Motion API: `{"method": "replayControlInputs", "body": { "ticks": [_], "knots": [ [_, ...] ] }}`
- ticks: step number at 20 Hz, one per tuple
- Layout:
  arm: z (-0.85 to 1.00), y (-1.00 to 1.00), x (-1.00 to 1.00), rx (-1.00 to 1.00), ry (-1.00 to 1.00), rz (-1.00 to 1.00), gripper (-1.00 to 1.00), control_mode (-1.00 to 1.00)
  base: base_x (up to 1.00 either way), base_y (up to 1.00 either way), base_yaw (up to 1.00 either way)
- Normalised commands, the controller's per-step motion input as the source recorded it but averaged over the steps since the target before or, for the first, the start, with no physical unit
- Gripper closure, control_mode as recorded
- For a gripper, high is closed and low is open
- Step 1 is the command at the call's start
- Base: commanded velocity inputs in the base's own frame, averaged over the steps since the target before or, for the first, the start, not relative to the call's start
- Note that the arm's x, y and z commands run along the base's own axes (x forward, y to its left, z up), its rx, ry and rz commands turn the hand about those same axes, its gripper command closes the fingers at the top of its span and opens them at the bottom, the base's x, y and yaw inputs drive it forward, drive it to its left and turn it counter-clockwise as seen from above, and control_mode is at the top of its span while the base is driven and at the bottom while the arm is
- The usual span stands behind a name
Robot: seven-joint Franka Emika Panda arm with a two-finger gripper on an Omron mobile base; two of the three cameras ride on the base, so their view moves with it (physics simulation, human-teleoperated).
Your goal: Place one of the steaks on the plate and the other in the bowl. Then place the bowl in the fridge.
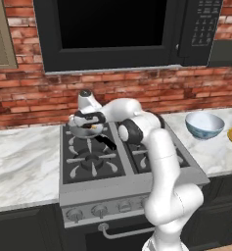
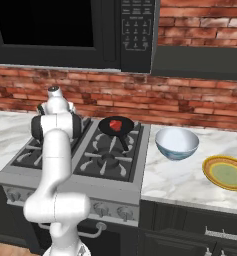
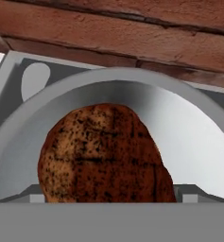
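With jaws spread wide, the end effector (image 1: 88,128) sits low over the dark brown steak (image 3: 101,153) in the silver pan (image 3: 198,137), while the right base view adds the red steak (image 2: 115,124) in the black pan, and the bowl (image 2: 176,143) and plate (image 2: 226,172) on the counter (image 2: 185,180).

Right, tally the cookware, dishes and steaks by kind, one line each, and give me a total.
Steaks: 2, brown steak and red steak
Frying pans: 2, silver pan and black pan
Bowls: 1, blue-grey bowl
Plates: 1, yellow-olive plate
Total: 6
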Motion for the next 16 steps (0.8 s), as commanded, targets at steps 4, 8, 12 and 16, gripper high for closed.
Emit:
{"method": "replayControlInputs", "body": {
  "ticks": [4, 8, 12, 16],
  "knots": [
    [-0.08, -0.01, -0.15, 0.0, -0.06, 0.0, 1.0, -1.0, 0.0, 0.0, 0.0],
    [0.0, -0.16, -0.46, 0.01, -0.14, 0.0, 1.0, -1.0, 0.0, 0.0, 0.0],
    [0.0, -0.26, -0.4, 0.04, -0.04, 0.0, 1.0, -1.0, 0.0, 0.0, 0.0],
    [0.3, -0.33, -0.43, 0.08, -0.15, 0.0, 1.0, -1.0, 0.0, 0.0, 0.0]
  ]
}}
